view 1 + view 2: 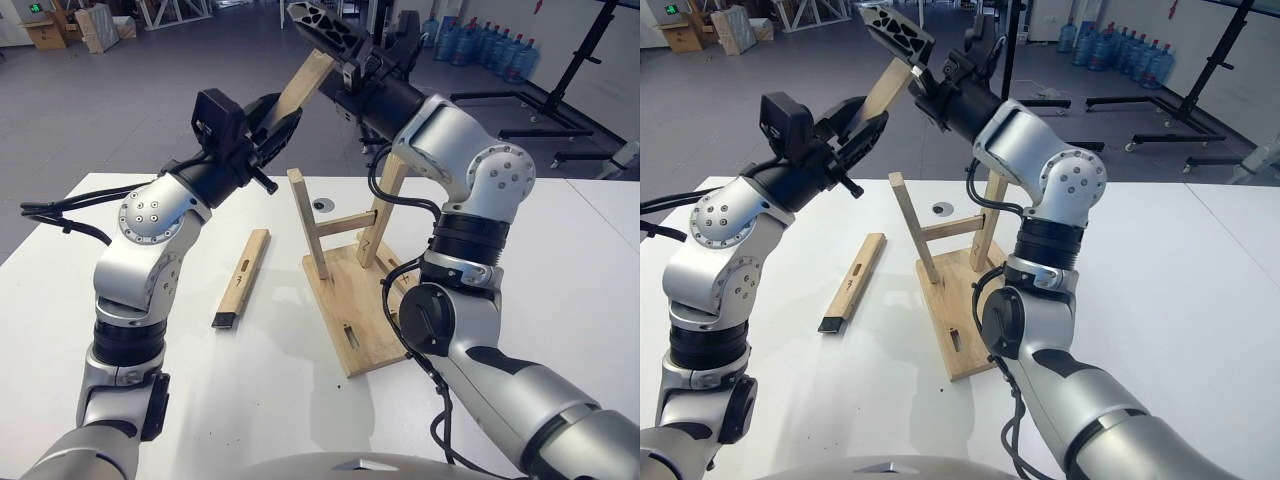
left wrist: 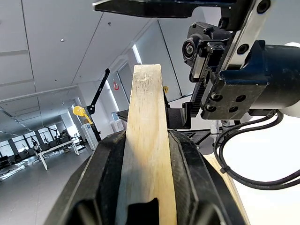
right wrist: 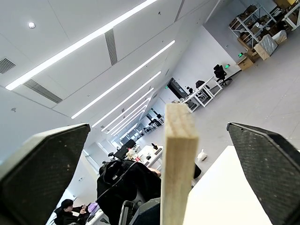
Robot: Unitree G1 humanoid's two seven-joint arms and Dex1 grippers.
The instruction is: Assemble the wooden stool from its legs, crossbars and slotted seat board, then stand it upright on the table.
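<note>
My left gripper [image 1: 275, 115] clamps a wooden leg [image 2: 147, 140] raised above the table [image 1: 560, 250], its top between the spread-apart fingers of my right gripper [image 3: 157, 168]; closing off-centre could twist it loose onto the seat board [image 1: 352, 300] below.

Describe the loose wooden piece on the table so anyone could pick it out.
On the white table, left of the seat board, one loose leg lies flat. Unlike the standing legs on the board and the held leg, it touches no other part and has a dark near end.
</note>
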